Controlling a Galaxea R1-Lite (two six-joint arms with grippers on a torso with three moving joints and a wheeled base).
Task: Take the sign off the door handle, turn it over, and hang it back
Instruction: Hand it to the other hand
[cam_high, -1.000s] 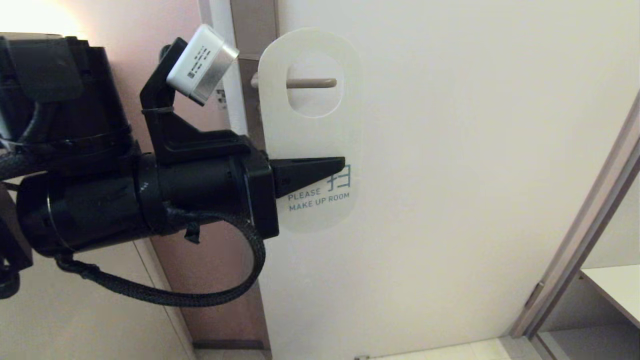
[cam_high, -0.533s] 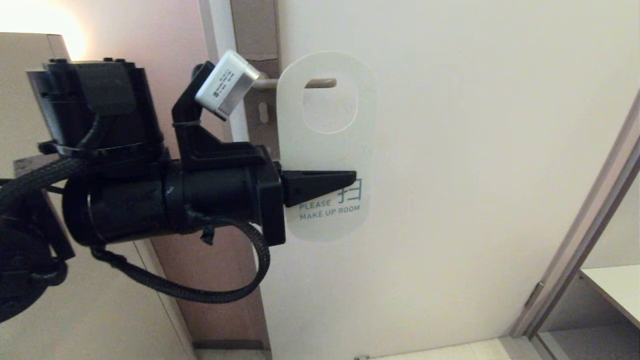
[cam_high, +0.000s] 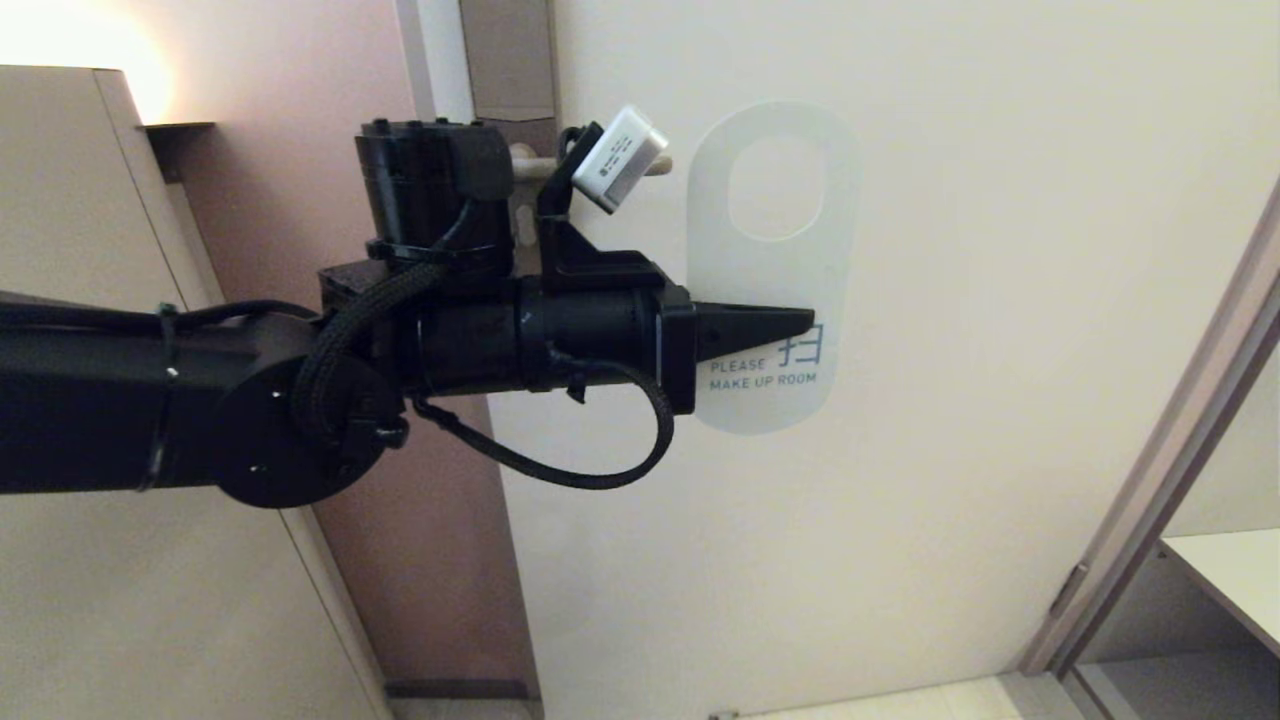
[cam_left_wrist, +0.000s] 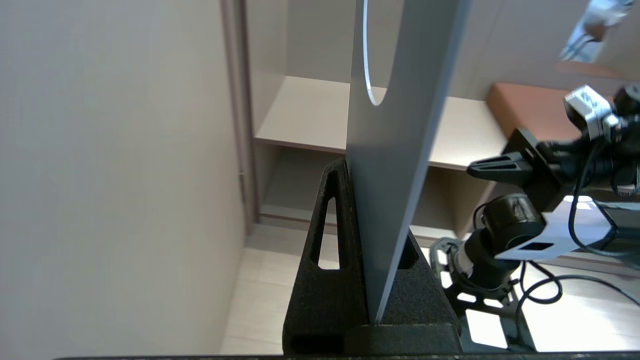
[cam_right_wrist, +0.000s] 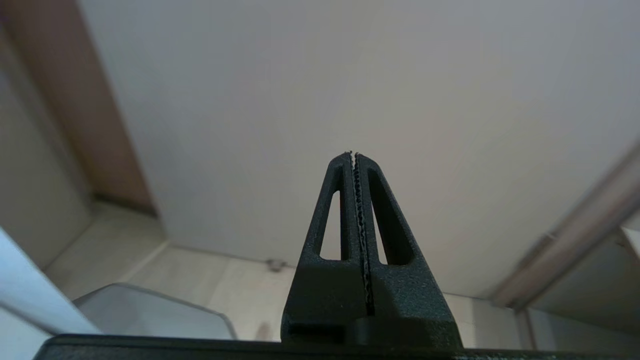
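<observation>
My left gripper (cam_high: 808, 322) is shut on the lower part of the sign (cam_high: 770, 280), just above the words "PLEASE MAKE UP ROOM". The white face is toward me. The sign hangs upright in front of the door, to the right of the door handle (cam_high: 527, 160). Its oval hole is empty and only the door shows through it. The handle is mostly hidden behind my left wrist camera. In the left wrist view the sign (cam_left_wrist: 395, 125) stands edge-on between the jaws. My right gripper (cam_right_wrist: 354, 154) is shut and empty, low and away from the door.
The pale door (cam_high: 1000, 300) fills the view. A beige cabinet (cam_high: 80, 250) stands at the left. The door frame (cam_high: 1180, 440) and a shelf (cam_high: 1230, 580) are at the right. The handle's plate (cam_high: 505, 55) runs up behind my left arm.
My left gripper has moved to the right with the sign. The sign's hole has slid off the end of the lever and the sign now hangs free of the handle.
</observation>
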